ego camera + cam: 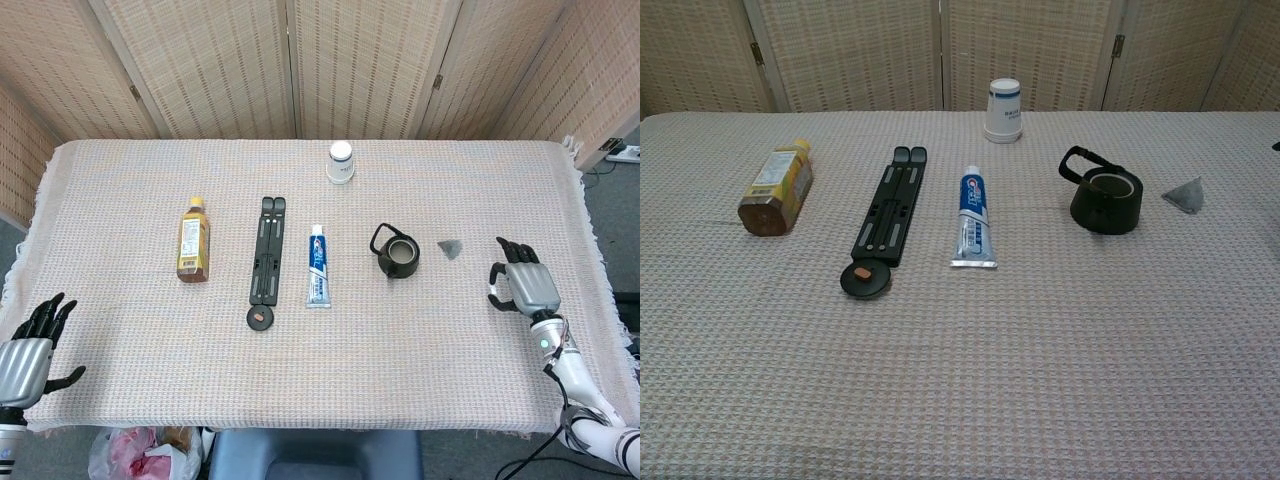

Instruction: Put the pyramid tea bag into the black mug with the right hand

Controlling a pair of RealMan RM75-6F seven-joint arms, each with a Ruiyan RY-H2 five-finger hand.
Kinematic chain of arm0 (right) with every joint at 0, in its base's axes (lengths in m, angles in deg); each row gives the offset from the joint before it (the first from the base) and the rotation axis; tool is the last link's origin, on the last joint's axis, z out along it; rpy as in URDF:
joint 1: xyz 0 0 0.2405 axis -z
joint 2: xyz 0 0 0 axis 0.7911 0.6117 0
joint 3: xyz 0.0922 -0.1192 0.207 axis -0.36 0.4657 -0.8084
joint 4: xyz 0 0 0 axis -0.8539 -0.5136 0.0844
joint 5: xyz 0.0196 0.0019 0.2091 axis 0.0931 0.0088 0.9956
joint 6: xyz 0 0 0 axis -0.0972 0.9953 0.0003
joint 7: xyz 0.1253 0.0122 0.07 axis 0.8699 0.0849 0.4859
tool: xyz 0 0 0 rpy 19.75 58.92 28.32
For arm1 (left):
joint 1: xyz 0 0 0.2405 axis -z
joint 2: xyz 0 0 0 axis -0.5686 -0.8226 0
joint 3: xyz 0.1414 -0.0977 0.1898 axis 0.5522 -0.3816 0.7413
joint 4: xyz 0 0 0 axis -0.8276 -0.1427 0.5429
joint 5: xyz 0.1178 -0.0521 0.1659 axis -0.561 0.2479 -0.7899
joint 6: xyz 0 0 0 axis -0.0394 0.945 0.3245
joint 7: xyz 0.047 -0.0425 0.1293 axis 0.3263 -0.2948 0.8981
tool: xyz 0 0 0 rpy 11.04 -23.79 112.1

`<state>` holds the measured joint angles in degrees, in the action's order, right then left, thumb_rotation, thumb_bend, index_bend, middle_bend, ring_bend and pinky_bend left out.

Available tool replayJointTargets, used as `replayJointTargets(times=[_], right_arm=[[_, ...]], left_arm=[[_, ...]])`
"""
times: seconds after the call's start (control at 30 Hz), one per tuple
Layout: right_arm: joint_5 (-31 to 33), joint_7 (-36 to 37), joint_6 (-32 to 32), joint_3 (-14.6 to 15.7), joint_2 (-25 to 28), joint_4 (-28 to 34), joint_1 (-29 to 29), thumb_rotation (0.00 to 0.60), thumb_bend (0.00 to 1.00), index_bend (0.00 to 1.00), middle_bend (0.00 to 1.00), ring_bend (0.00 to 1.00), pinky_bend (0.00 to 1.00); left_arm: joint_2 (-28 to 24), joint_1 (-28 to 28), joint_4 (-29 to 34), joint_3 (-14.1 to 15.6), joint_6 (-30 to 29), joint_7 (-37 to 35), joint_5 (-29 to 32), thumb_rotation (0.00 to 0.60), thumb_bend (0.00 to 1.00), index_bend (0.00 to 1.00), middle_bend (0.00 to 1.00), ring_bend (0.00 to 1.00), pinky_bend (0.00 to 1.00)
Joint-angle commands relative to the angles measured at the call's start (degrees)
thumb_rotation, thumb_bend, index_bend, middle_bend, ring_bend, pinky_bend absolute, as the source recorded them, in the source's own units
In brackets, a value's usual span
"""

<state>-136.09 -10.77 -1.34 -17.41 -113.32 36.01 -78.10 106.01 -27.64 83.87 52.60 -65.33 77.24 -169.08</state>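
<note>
Head view shows the whole desk (120, 330) under a pale woven cloth, and nothing of the task is done yet: the tea bag has not been picked up and the mug holds nothing that can be seen.

Going left to right, the left robot hand (25, 358) sits idle at the near left corner, empty, with its fingers spread. Next comes a tea bottle (193, 240) lying on its side, then a folded black stand (267, 262) with a round disc at its near end, then a toothpaste tube (318, 265) lying flat. Behind these, near the far edge, an upturned paper cup (341, 162) stands alone.

The black mug (398, 254) stands upright right of centre, mouth open, its loop handle pointing to the far left. Just beside it on the right, apart from it, lies the pyramid tea bag (451, 247). It is small, grey and semi-transparent, and it rests on the cloth with one peak up; in the chest view it reads as a small pointed tent (1185, 195). Whether it has a string or tag is too small to tell.

The right robot hand (520, 285) hovers near the right edge, close to the tea bag on its near right side but not touching it. It holds nothing; its fingers are spread and point toward the far side.

What remains is all of it: reach to the tea bag, pinch it, carry it over the mug and release it inside.
</note>
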Motion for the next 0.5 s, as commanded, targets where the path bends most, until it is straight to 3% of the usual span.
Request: replayJointTargets(times=[0.03, 0.5], right_arm=[[-0.72, 0.33, 2.75, -1.47, 3.05, 4.62, 0.25, 0.6, 0.23, 0.55, 0.02, 0.0, 0.0], [3.33, -5.5, 5.37, -6.7, 10.76, 18.94, -2.16, 0.6, 0.23, 0.55, 0.02, 0.0, 0.0]], left_arm=[[0.05, -0.01, 0.1, 0.06, 0.01, 0.16, -0.02, 0.6, 0.22, 0.0, 0.0, 0.0, 0.25], [-0.2, 0.19, 0.05, 0.02, 0.67, -0.22, 0.41, 0.6, 0.22, 0.0, 0.0, 0.0, 0.25]])
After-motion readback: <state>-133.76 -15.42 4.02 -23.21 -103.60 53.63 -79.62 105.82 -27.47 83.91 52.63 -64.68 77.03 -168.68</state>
